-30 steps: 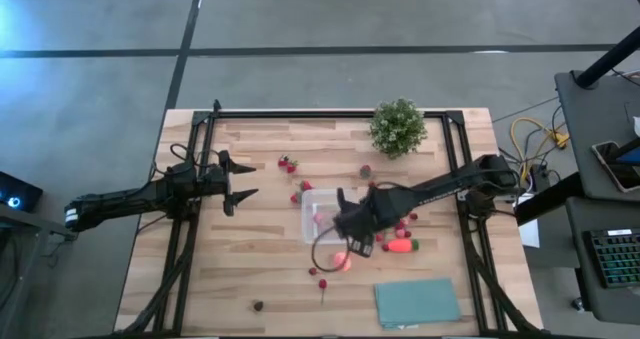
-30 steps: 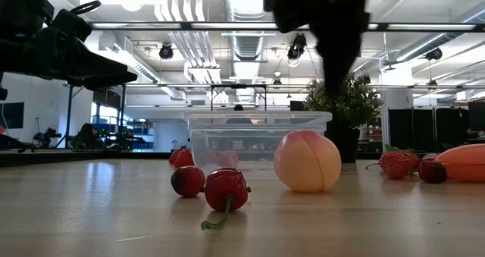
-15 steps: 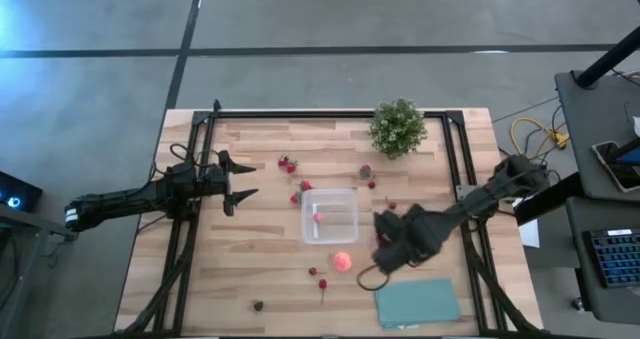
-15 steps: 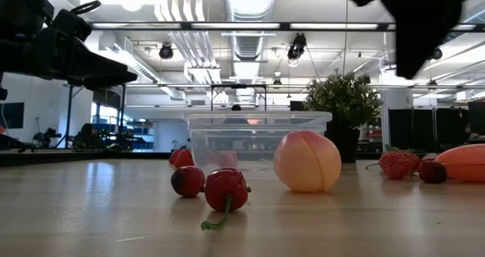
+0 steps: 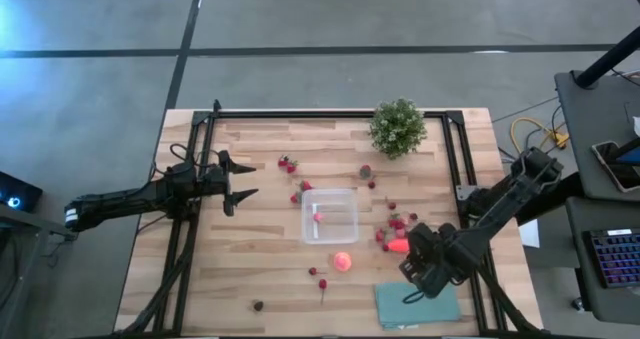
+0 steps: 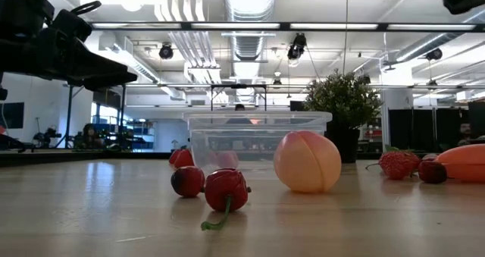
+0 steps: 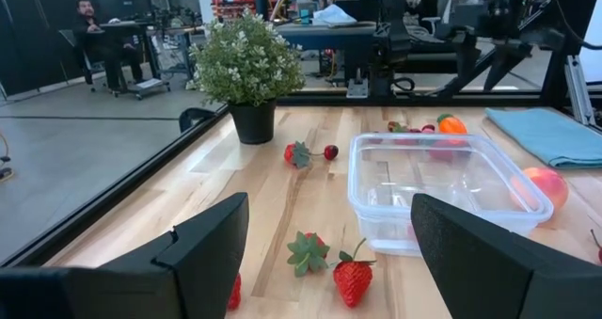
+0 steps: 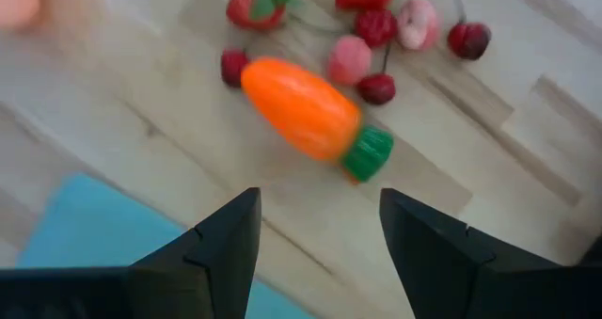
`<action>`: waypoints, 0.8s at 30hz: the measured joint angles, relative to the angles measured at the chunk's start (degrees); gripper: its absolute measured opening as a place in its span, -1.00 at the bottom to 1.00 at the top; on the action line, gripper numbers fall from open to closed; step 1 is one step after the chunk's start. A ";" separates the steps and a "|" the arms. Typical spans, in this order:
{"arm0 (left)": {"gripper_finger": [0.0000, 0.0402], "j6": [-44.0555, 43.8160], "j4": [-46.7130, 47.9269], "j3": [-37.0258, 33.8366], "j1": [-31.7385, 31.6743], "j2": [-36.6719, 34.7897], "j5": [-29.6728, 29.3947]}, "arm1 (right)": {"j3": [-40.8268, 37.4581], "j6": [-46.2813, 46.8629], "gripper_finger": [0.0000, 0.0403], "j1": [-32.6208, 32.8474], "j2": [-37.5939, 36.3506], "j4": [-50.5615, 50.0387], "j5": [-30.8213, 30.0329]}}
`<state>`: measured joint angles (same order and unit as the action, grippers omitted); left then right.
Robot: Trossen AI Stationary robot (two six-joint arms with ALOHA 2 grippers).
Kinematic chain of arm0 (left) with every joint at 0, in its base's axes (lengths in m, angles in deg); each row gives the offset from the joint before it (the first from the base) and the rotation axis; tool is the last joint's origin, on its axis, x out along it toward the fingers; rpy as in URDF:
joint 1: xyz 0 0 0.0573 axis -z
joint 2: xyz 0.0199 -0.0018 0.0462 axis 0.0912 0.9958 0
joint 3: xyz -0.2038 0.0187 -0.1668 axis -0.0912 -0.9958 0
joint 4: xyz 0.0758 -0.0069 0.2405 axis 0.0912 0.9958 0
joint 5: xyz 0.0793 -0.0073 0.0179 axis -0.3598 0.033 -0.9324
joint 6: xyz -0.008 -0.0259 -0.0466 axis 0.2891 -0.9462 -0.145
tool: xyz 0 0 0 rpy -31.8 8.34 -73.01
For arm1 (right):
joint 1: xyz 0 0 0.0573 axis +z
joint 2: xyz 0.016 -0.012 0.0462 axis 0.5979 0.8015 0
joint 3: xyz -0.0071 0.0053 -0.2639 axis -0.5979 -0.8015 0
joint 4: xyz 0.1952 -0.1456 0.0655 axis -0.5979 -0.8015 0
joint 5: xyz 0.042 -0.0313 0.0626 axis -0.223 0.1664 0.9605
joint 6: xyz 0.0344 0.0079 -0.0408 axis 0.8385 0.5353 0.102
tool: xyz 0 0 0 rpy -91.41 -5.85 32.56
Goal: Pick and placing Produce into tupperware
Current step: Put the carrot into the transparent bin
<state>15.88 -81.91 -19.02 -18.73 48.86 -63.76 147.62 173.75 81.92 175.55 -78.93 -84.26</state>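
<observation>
Counter (image 5: 250,269): wood, framed by dark rails. Teal cloth (image 5: 418,302) at its near right corner, potted plant (image 5: 398,127) at the far edge.

Right hand (image 5: 418,269) has swung away from the tupperware (image 5: 330,215) since a second ago; now over the cloth's edge, fingers partly apart, holding nothing.

Left hand (image 5: 243,182) unchanged, wide open and empty, left of the tupperware.

Tupperware mid-counter, one small pink piece (image 5: 319,217) inside. Peach (image 5: 342,261) just in front of it. Carrot-like piece (image 8: 315,112) and strawberries (image 8: 259,4) lie loose to the right.
</observation>
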 joint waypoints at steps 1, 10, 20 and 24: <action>0.41 0.00 -0.03 0.01 0.02 0.02 -0.01 | -0.33 -0.47 0.04 -0.01 0.13 0.17 0.76; 0.41 0.00 -0.05 0.00 0.01 0.04 0.01 | 1.78 -13.98 0.04 0.09 4.78 0.10 -3.30; 0.41 0.00 -0.05 -0.01 0.00 0.04 0.01 | 1.82 -27.10 0.04 0.73 7.93 0.31 -2.32; 0.41 0.00 -0.05 0.01 0.00 0.04 0.01 | 0.86 -29.39 0.04 1.23 7.72 0.29 -2.32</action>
<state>15.88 -81.96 -19.02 -18.73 48.90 -63.75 148.49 144.36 83.15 183.27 -78.65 -86.57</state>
